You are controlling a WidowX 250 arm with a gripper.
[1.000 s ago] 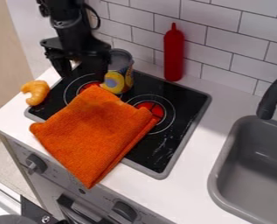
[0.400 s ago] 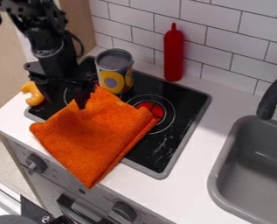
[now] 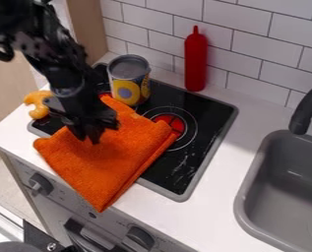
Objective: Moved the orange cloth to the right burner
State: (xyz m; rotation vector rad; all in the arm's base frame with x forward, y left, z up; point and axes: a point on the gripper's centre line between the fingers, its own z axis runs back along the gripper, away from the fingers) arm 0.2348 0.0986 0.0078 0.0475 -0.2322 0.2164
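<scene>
The black gripper (image 3: 92, 137) hangs over the upper left part of the orange cloth (image 3: 112, 160). Whether it touches the fabric, I cannot tell. Folded and flat, the cloth lies across the front left of the black stovetop (image 3: 201, 132), with its near corner hanging over the counter's front edge. To the cloth's right is the right burner (image 3: 173, 123), red in its middle, and the cloth's right corner reaches its left side. The left burner is mostly hidden by the arm and the cloth.
An open can (image 3: 129, 83) with a yellow label stands at the back of the stove. Behind the stove is a red bottle (image 3: 196, 61). An orange curved toy (image 3: 38, 104) lies at the left edge. The grey sink (image 3: 250, 182) and black faucet (image 3: 306, 110) are at right.
The gripper has come from the back left, beside the can, forward and down over the cloth's upper left part. The cloth has not visibly moved.
</scene>
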